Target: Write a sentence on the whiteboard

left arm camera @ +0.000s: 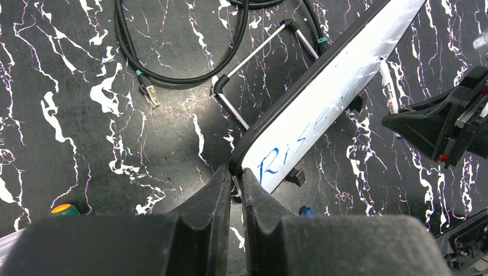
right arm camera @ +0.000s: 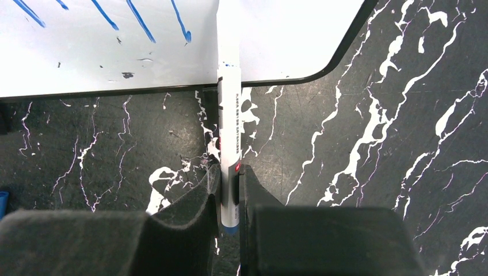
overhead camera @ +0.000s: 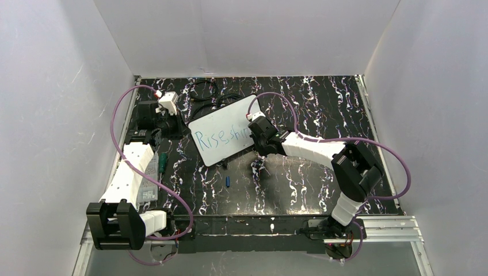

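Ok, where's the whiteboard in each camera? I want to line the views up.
Top external: the whiteboard sits near the picture's centre.
Left wrist: the whiteboard runs diagonally from the left hand to the upper right corner.
Right wrist: the whiteboard fills the top left, above the marker.
Shared landmark: the blue lettering.

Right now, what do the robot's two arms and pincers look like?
The left arm and right arm have white shells between black joint blocks, each trailing a looping purple cable. The left gripper and right gripper have black wedge-shaped fingers.
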`<action>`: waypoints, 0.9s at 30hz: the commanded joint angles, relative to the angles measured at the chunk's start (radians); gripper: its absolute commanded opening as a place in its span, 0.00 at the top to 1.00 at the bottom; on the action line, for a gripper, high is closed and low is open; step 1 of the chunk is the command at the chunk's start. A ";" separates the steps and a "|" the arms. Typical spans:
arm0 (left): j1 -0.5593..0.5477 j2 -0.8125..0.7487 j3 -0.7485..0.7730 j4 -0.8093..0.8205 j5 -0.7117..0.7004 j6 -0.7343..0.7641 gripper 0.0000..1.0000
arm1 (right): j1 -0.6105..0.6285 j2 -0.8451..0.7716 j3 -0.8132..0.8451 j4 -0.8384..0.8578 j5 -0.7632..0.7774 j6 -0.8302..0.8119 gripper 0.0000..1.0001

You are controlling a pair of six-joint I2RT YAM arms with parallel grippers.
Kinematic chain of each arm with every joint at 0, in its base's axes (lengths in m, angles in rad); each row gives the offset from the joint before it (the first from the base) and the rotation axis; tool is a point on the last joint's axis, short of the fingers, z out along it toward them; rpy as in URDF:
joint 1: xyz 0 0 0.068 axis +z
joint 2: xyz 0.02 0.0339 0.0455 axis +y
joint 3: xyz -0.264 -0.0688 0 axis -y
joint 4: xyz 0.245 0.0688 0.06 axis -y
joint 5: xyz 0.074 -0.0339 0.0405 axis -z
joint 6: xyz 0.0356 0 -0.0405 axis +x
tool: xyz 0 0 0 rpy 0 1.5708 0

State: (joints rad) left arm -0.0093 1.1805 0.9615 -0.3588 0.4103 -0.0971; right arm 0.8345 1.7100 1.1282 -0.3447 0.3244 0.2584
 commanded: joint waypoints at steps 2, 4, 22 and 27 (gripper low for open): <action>0.003 -0.040 -0.003 0.004 -0.001 0.011 1.00 | -0.008 0.019 0.049 0.019 -0.011 -0.009 0.99; 0.002 -0.041 -0.003 0.003 -0.001 0.011 1.00 | -0.010 0.027 0.050 0.016 -0.009 -0.008 0.99; 0.003 -0.042 -0.003 0.004 -0.003 0.011 1.00 | -0.037 0.036 0.096 0.003 0.009 -0.022 0.99; 0.003 -0.042 -0.002 0.004 -0.002 0.011 1.00 | -0.037 0.042 0.099 -0.001 -0.010 -0.027 0.99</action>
State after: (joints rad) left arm -0.0093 1.1778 0.9615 -0.3592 0.4103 -0.0975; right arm 0.8040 1.7393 1.1858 -0.3588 0.3187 0.2493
